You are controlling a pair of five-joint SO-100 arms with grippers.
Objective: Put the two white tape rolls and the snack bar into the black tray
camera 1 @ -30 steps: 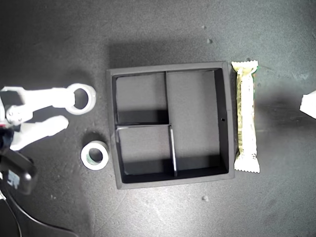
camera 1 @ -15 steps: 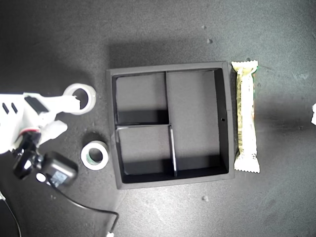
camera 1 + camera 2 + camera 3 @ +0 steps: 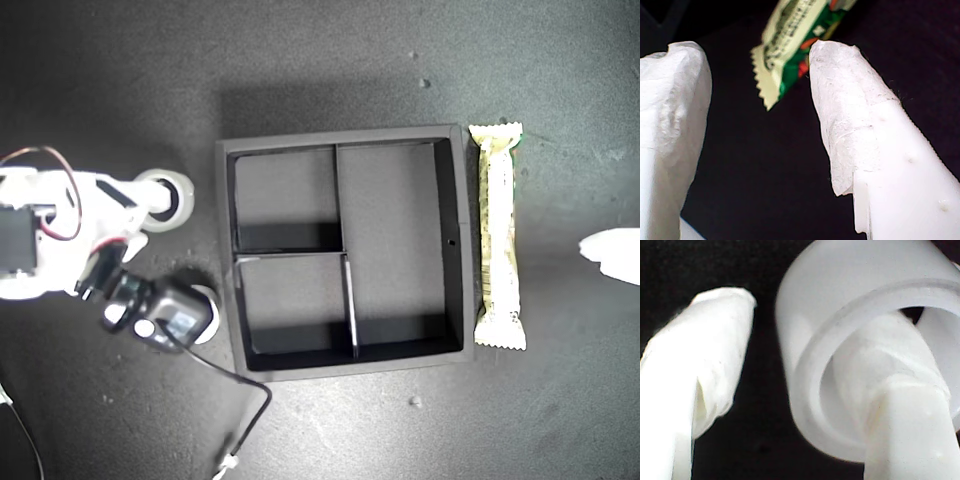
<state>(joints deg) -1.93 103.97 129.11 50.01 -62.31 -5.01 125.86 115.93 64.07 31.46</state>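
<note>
The black tray [image 3: 455, 240] sits mid-table with all its compartments holding nothing. The snack bar [image 3: 498, 235] lies just off the tray's wall toward the exterior view's right; its crimped end [image 3: 790, 20] shows ahead of my open first gripper [image 3: 752, 55], whose white tip [image 3: 605, 252] pokes in from that view's right edge. The larger white tape roll [image 3: 172, 190] lies off the tray toward the exterior view's left. My second gripper [image 3: 805, 325] is open, one finger inside the roll [image 3: 850, 285], the other outside with a gap. The smaller roll [image 3: 208, 298] is mostly hidden under the arm's camera.
The second arm's black camera module [image 3: 165, 315] and its cable [image 3: 250, 410] hang over the mat in front of the tray's corner at the exterior view's lower left. Small white specks dot the dark mat.
The second arm has swung in from the exterior view's left, pushing a finger deeper into the larger roll, and its camera now covers the smaller roll. The first gripper's tip has come further in.
</note>
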